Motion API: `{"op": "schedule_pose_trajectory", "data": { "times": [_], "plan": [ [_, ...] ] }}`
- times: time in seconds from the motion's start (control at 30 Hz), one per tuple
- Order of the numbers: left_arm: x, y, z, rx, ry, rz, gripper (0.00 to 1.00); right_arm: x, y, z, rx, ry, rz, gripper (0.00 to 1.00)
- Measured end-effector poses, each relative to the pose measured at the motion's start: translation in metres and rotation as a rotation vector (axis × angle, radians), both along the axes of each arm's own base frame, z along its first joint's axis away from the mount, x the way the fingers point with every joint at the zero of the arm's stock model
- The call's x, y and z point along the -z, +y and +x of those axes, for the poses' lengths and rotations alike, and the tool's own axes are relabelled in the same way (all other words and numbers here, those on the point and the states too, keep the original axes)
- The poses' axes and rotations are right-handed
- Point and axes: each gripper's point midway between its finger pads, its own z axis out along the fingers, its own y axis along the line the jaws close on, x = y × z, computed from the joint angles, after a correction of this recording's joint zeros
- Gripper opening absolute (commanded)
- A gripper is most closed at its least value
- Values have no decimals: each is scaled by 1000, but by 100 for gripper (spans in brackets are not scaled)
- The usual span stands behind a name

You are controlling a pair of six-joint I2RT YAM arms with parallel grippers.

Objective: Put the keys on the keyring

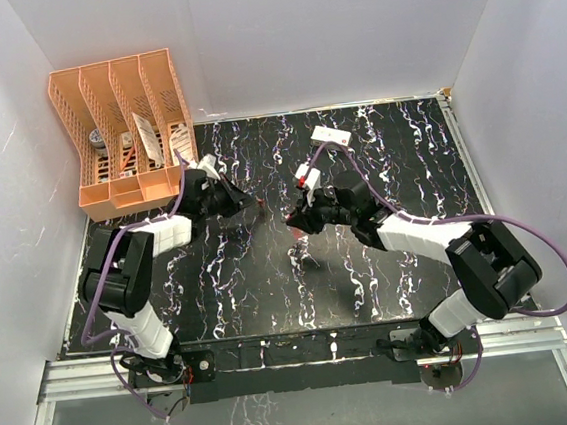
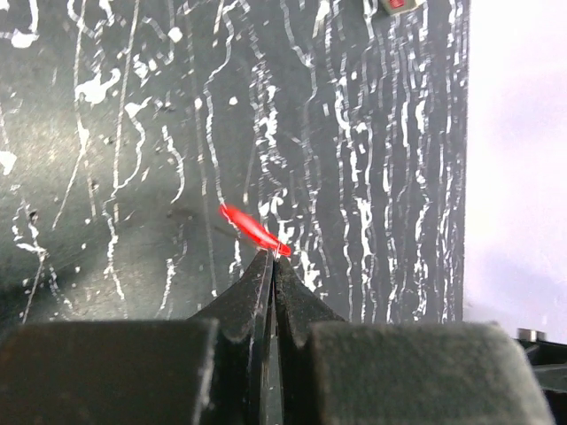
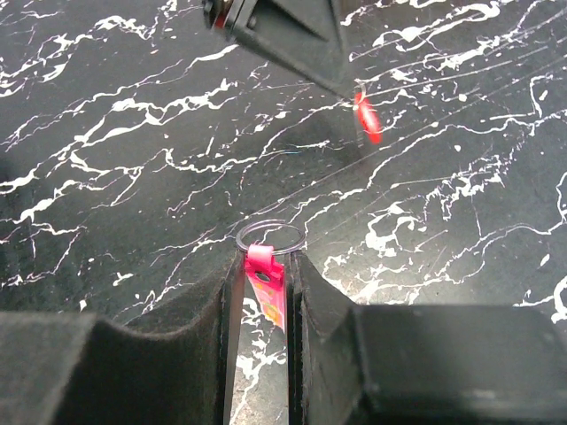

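black marbled table (image 1: 409,160), left gripper (image 2: 273,258) nipped tight on red key (image 2: 252,228), right gripper (image 3: 264,263) clamped on keyring (image 3: 271,235) by its pink tag (image 3: 268,288), ring poking past the tips, key and ring near, not touching

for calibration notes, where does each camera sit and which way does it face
Top external: above and behind the bases, looking down on the table; left arm and right arm show.
Left wrist: on the left arm, looking along the left gripper, shut on the red key, at the table.
Right wrist: on the right arm, looking past the right gripper, holding the keyring, toward the left gripper.
Shared: both wrist views show the red key.
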Motion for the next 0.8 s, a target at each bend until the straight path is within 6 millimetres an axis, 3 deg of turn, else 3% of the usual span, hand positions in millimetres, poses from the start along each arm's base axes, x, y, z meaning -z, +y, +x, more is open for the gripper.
{"op": "schedule_pose_trajectory", "data": {
  "times": [0.13,0.33,0.5,0.63,0.8],
  "plan": [
    [-23,-3,3,3,-48,-15,0,-2,7,-7,-41,-31,-9,5],
    [-34,-14,-5,20,-59,-18,0,-3,17,-15,-96,-85,-28,5],
    [-47,-25,-15,33,-83,-8,0,-10,19,-11,-104,-151,-20,5],
    [-69,-30,-21,37,-133,-18,0,-8,18,-11,-111,-189,-25,4],
    [-92,-26,-25,9,-194,-26,0,-9,20,-10,-102,-209,-26,3]
  ]
}}
